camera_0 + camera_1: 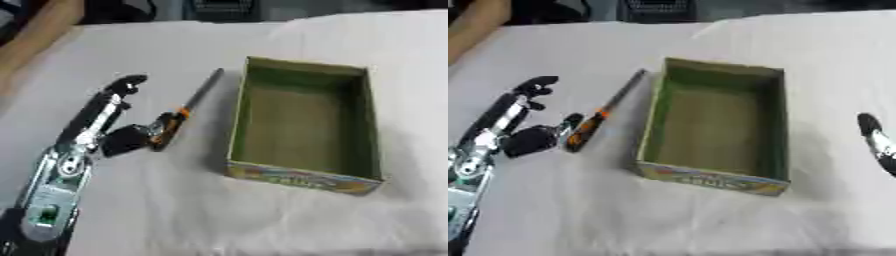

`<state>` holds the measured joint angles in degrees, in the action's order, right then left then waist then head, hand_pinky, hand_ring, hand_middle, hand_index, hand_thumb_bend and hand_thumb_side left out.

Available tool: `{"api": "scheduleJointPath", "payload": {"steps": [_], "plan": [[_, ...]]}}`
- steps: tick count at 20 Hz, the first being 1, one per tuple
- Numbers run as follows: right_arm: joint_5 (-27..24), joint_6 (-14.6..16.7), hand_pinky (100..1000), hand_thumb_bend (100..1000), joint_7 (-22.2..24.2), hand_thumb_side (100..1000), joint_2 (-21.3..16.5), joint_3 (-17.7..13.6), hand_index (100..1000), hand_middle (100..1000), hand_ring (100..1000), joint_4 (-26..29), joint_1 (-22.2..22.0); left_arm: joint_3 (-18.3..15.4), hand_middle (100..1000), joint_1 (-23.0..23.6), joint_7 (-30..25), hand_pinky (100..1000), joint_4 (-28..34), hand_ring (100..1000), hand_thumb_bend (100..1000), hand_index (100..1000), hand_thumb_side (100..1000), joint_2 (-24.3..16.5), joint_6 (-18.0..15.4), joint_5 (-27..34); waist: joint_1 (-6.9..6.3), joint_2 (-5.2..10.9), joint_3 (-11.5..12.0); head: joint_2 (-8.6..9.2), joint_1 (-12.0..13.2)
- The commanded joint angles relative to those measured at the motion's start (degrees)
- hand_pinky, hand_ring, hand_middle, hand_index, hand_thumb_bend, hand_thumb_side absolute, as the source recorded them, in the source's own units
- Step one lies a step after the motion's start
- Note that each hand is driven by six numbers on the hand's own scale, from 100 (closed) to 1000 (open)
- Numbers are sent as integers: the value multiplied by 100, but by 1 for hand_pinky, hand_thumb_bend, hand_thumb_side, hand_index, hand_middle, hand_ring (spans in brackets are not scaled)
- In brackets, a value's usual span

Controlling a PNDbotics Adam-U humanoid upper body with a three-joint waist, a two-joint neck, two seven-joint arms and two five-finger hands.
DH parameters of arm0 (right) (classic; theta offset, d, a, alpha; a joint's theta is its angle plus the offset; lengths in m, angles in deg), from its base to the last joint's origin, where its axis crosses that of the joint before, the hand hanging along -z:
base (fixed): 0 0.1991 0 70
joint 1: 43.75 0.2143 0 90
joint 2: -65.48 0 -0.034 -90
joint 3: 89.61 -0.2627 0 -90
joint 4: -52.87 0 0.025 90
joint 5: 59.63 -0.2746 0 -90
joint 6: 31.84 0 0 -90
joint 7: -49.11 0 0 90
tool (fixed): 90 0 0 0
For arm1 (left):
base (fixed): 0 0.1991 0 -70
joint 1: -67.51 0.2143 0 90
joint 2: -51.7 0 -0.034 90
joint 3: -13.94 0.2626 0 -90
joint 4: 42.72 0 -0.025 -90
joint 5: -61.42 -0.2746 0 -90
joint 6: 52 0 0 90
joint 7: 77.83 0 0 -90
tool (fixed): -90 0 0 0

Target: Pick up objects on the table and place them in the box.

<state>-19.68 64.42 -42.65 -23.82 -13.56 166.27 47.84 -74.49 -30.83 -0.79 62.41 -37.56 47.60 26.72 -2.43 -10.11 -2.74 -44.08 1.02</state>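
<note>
— Looking for what is cut off first: what can't you see whole?

— Only a dark fingertip part of the right hand [872,131] shows, at the right edge of the right eye view, so I cannot tell how its fingers are set. It hangs right of the box [302,176], apart from it. A person's bare arm [39,31] crosses the far left corner and runs out of view, touching nothing on the table [175,210].

— And the tool?

— A screwdriver [186,109] with a grey shaft and a dark handle with an orange band. It lies on the white cloth just left of the box, shaft pointing far and slightly right, its tip near the box's far left corner. The handle's near end is partly hidden by the thumb.

— The left hand [105,117]?

— Its fingers reach straight toward the far side, spread away from the thumb, which hovers above the handle. It neither presses nor touches it. Nothing is enclosed.

— The box?

— Open, green inside, a colourful printed near wall whose print is unreadable.
</note>
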Motion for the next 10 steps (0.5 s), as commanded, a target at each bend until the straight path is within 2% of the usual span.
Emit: {"api": "scheduleJointPath", "payload": {"steps": [1, 10], "plan": [[-10, -4, 560, 525, 18, 619, -73, -29, 756, 699, 633, 119, 30, 11, 953, -19, 0, 792, 62, 920, 518, 1000, 515, -22, -18, -25, 23, 52, 10, -3, -147], [-16, 6, 560, 526, 38, 618, -73, -14, 756, 699, 634, 119, 25, 7, 952, -11, 2, 793, 67, 920, 517, 1000, 513, -11, -19, -47, 24, 55, 23, -3, -178]]}}
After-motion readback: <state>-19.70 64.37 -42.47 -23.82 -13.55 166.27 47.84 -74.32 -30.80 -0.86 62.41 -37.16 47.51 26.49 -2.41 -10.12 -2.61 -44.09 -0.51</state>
